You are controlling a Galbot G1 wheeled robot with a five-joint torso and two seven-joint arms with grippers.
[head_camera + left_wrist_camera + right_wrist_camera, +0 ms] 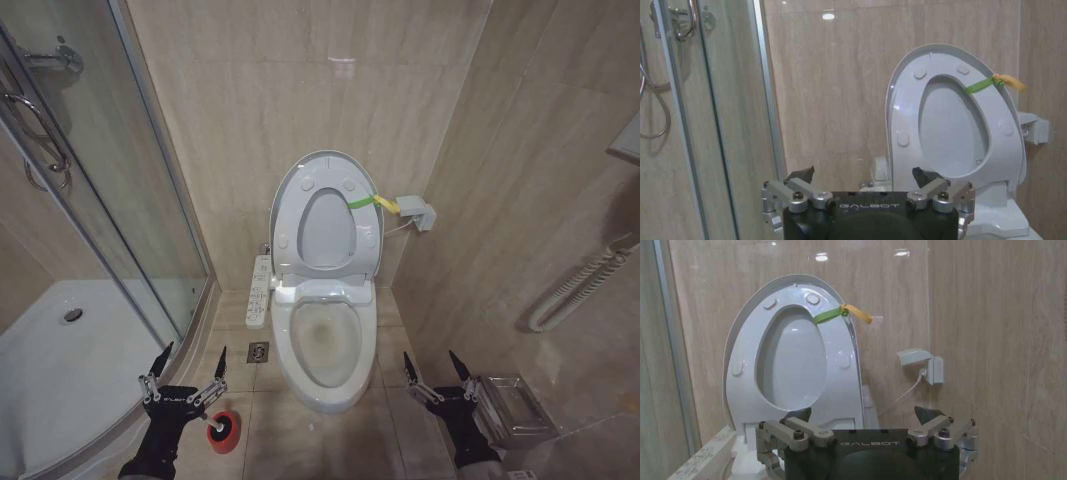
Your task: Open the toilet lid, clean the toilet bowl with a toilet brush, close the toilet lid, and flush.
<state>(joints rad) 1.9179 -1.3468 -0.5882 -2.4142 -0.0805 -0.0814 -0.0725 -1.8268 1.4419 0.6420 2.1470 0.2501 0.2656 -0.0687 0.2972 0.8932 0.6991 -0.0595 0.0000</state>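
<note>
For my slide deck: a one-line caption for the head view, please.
Toilet lid raised against the wall, toilet bowl exposed; open left gripper above the toilet brush, open right gripper waiting.

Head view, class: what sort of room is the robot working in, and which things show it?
A tiled bathroom: a toilet bowl with its toilet lid raised, a glass shower enclosure, and a toilet brush on the floor.

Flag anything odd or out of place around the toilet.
A yellow-green band is tied around the raised ring seat; no usual fitting. The toilet bowl shows brownish staining inside. The toilet brush stands in its red holder on the floor under the left gripper. Nothing is spilled or broken.
</note>
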